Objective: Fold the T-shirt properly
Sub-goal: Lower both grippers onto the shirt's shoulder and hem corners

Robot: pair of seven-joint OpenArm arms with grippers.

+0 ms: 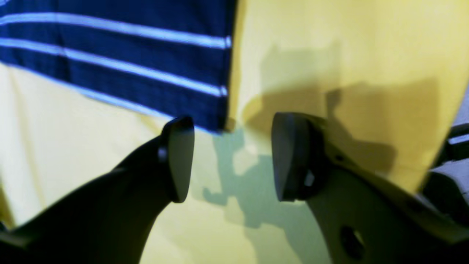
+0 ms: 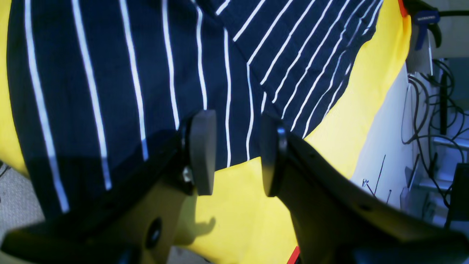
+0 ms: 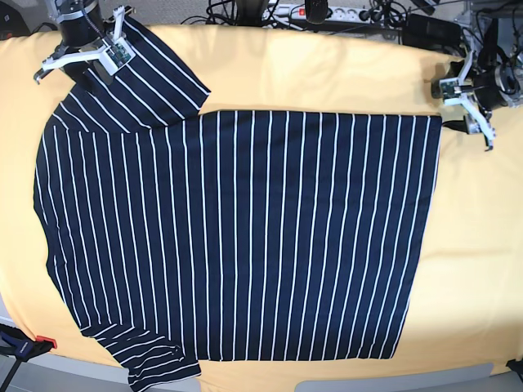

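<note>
Base view: T-shirt (image 3: 237, 237) lies spread flat on yellow cloth (image 3: 482, 245) over the worktop, hem twd left hand (image 3: 467, 110), one sleeve under right hand (image 3: 82, 57). Both hands spread, pinching nothing; left wrist view shows bare cloth btwn the pads, just off the hem corner (image 1: 220, 124). Fold looks not yet begun. To do it well, prob. grab matching far-edge points w/ both hands, pinch both layers, lift evenly, keep stripes aligned so no wrinkles.

1. The T-shirt (image 3: 245, 237) is soft, matt knit cloth.
2. The yellow cloth (image 3: 474, 245) covering the surface is smooth and matt.
3. The left end effector (image 1: 232, 157) has dark, matt plastic-looking pads.
</note>
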